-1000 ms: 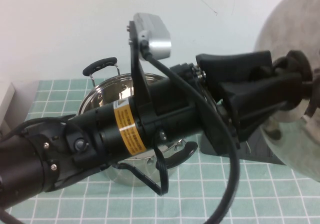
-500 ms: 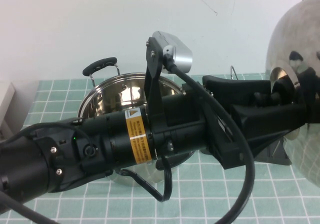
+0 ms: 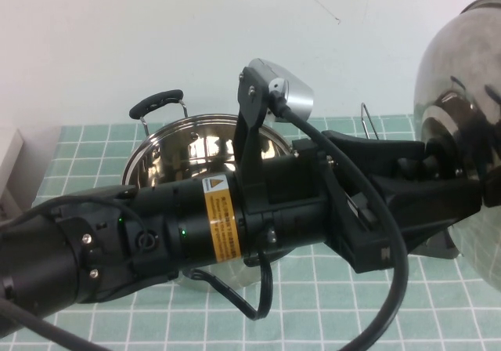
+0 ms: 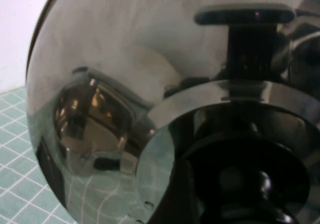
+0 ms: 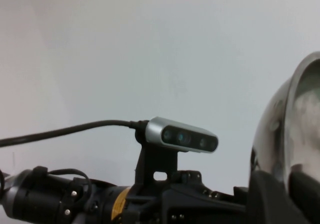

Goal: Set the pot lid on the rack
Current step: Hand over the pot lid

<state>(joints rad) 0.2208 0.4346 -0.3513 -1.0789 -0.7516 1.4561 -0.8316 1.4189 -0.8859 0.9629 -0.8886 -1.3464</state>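
A: Left gripper [image 3: 458, 180] out at the right, jaws open at the black knob [image 4: 245, 184], pot lid [image 3: 458, 132] held up on edge above the table.

B: Good hold, the rim. Polished steel, stiff, slick on the dome, probably weighty.

A: Rack [image 3: 434, 245] barely peeks out under it; steel pot [image 3: 184, 151] sits far left.

B: Right gripper?

A: At the lid's rim, a finger either side; whether it's shut on it, can't say.

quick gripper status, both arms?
Left gripper: raised at the right, open at the pot lid's knob.
Right gripper: at the pot lid's rim, a finger either side; can't say whether it's shut on it.
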